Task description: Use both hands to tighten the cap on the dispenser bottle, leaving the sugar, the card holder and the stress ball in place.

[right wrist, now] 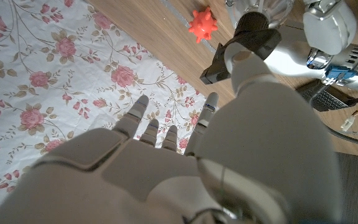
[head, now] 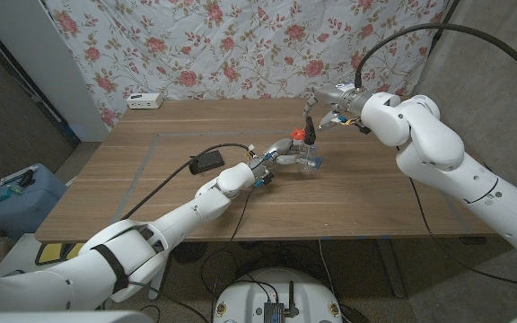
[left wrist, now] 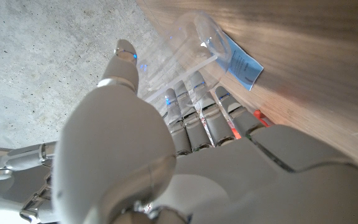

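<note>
Left robot hand (head: 272,164) gripping clear dispenser bottle (head: 310,158), right robot hand (head: 317,115) open beside its cap, wooden table (head: 151,188), floral cloth backdrop (head: 240,45)

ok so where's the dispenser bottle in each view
head view: dispenser bottle near the picture's centre, just in front of the stress ball, held by the left hand.
left wrist view: its clear body just beyond that hand's fingers.
right wrist view: its black top beside the left hand.
shared landmark: the left hand.
</note>
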Available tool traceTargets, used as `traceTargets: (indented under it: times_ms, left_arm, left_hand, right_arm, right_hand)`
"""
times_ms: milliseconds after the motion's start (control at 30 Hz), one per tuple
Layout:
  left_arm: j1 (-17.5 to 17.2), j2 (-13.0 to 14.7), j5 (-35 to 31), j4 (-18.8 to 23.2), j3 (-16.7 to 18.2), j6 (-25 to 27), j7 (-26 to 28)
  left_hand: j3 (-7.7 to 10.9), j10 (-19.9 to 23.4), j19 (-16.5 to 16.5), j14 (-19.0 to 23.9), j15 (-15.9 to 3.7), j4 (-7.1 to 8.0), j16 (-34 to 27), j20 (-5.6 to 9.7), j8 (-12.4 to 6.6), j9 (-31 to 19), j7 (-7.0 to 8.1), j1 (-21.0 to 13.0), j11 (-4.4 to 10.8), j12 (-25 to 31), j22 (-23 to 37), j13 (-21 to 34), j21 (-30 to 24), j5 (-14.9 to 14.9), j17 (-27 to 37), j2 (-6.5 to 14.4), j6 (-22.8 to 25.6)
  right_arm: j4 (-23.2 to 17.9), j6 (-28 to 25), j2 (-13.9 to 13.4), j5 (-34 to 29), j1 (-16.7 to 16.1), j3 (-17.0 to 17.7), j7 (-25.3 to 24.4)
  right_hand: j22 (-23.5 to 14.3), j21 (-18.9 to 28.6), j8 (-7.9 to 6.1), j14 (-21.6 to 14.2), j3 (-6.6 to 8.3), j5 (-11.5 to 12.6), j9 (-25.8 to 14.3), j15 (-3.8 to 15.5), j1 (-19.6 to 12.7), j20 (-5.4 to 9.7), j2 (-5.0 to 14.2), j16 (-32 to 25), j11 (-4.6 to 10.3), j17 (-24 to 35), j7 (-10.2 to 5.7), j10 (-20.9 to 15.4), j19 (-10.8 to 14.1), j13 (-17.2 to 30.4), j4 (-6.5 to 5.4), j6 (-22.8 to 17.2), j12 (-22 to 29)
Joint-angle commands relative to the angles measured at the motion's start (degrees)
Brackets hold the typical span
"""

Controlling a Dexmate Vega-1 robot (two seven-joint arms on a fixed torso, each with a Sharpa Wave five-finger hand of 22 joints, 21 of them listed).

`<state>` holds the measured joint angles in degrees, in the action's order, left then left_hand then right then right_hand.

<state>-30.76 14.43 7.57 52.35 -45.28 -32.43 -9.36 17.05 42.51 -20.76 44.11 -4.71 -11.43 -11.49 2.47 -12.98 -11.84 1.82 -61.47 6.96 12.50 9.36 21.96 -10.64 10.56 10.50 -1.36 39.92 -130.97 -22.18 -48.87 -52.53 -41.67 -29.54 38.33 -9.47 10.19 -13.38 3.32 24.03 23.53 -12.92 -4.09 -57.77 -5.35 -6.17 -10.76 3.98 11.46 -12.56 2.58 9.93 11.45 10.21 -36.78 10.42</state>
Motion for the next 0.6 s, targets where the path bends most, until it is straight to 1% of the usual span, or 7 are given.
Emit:
traceTargets:
  times_ms: [33, 367, 433, 600]
  left_arm:
    - [0.2, -0.1, 0.0, -0.4, -0.1, -0.2, 0.0]
    - [0.5, -0.3, -0.2, -0.7, -0.1, -0.4, 0.0]
    - [0.5, -0.3, -0.2, -0.7, -0.2, -0.4, 0.0]
    - [0.5, -0.5, -0.1, -0.9, -0.2, -0.5, -0.1]
  left_hand:
    - [3.50, 0.5, 0.1, 0.5, -4.69, 2.77, -0.2, 4.84, -0.19, -0.1, 1.54, 2.7, 0.07, 0.3, 0.1, 0.3, 0.0, -0.1, 0.2, 5.9, 5.8]
    - [3.50, 0.5, 0.1, 0.5, -4.67, 2.80, -0.2, 4.77, -0.16, -0.1, 1.44, 2.7, -0.05, 0.3, 0.1, 0.3, 0.0, -0.1, 0.2, 5.9, 5.8]
    - [3.52, 0.5, 0.1, 0.5, -4.68, 2.78, -0.2, 4.76, -0.16, -0.1, 1.48, 2.7, -0.04, 0.3, 0.1, 0.3, 0.0, -0.1, 0.2, 6.0, 5.8]
    - [3.52, 0.6, 0.2, 0.4, -4.66, 2.76, -0.2, 4.74, -0.15, -0.1, 1.48, 2.7, 0.11, 0.3, 0.1, 0.3, 0.0, -0.1, 0.2, 5.9, 5.8]
  right_arm:
    - [1.3, -0.3, -0.8, 1.4, 2.5, -2.7, 0.2]
    - [1.7, -1.9, -0.6, 1.2, 3.8, -4.3, 2.6]
    - [1.6, -2.6, -0.6, 0.9, 4.0, -4.5, 3.3]
    - [1.4, -3.9, -0.3, 0.1, 4.9, -5.4, 5.5]
  right_hand:
    - [-0.1, 0.2, -0.36, 0.4, 0.27, 0.3, -0.2, 0.01, -0.3, 0.01, 0.09, -0.1, 0.23, 0.2, -0.25, 0.3, -0.3, 0.1, -0.38, -0.5, 0.3]
    - [-0.1, 0.3, -0.47, 0.7, 0.09, 0.4, -0.2, -0.23, -0.2, 0.02, 0.17, -0.2, 0.02, 0.3, -0.25, 0.6, -0.3, 0.1, -0.78, -0.9, 0.3]
    - [-0.1, 0.2, -0.47, 0.8, -0.01, 0.4, -0.2, -0.26, -0.1, -0.01, 0.14, -0.2, -0.44, 0.3, -0.25, 0.8, -0.4, 0.1, -0.90, -0.9, 0.3]
    - [-0.1, 0.3, -0.42, 1.1, -0.17, 0.4, -0.2, -0.44, 0.1, -0.09, 0.04, -0.2, -0.78, 0.3, -0.24, 1.1, -0.4, 0.1, -1.03, -0.8, 0.2]
